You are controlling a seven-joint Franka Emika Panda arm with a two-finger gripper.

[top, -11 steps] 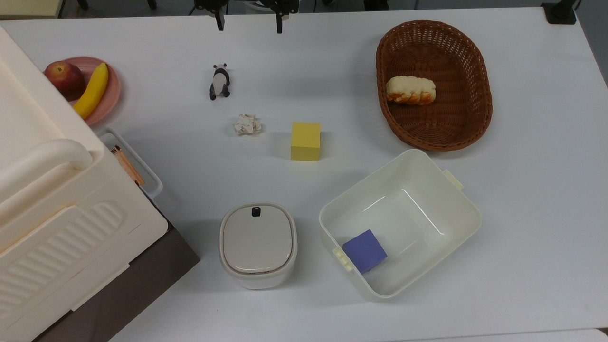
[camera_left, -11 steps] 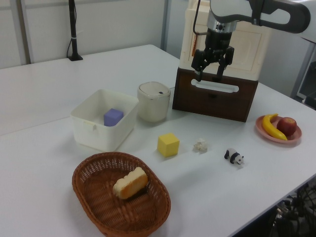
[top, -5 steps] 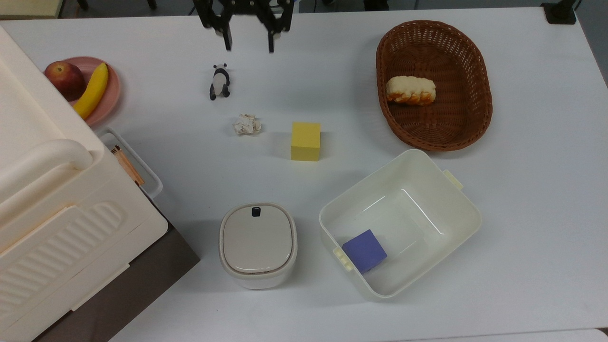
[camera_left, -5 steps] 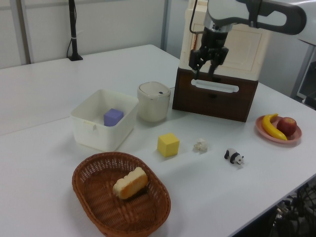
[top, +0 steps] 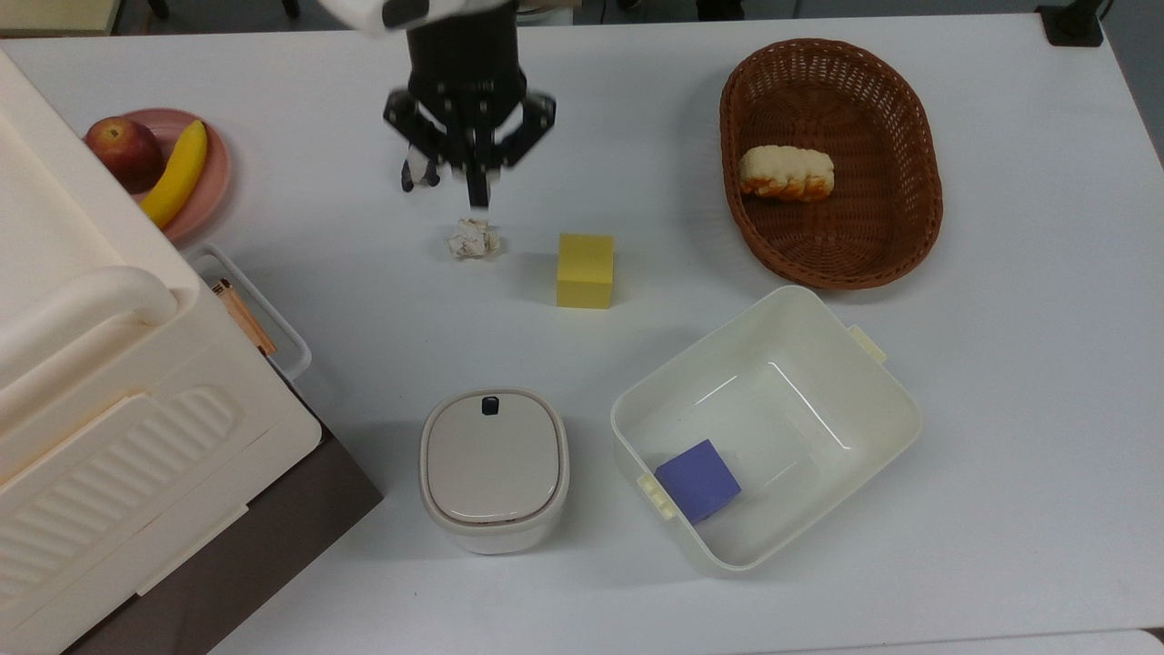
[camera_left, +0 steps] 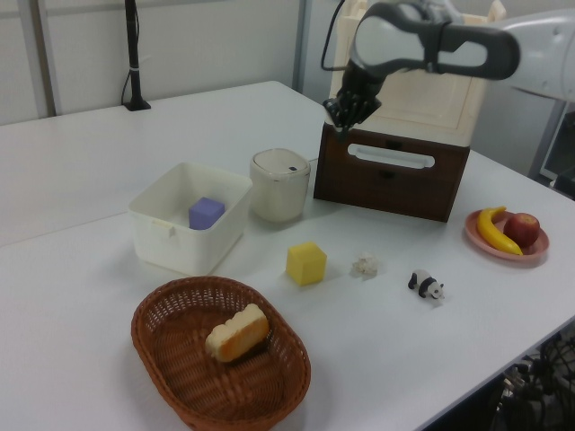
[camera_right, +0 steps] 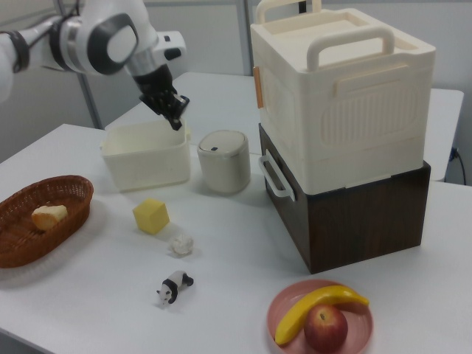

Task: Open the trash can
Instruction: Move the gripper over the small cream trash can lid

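- the trash can [top: 494, 468] stands at the lower middle of the top view, between the big ribbed box [top: 100, 400] at the frame's left and the open tub [top: 873, 400] at its right; its flat lid is down, with the small dark button [top: 490, 405] at the lid edge facing the frame's top.
- the gripper [top: 476, 202] hangs in the air at the upper middle of the top view, above the crumpled paper [top: 473, 239] and well apart from the can; in the right view it [camera_right: 177, 122] sits at the upper left, above the tub [camera_right: 118, 158].
- its two fingers look drawn together at the tip, holding nothing.
- the step in hand, as i judge it, is the approach: nothing has touched the lid yet.
- to do it well, carry the tip high across the frame towards the can, passing above the paper and left of the yellow block [top: 585, 270], then line up straight over the button before coming down.
- keeping the fingers together gives one narrow tip, which suits so small a button.
- press vertically and gently; a slanted push could slide the light can across the table [top: 1018, 273] or miss onto the flat lid.
- then lift away so the lid has room to open.
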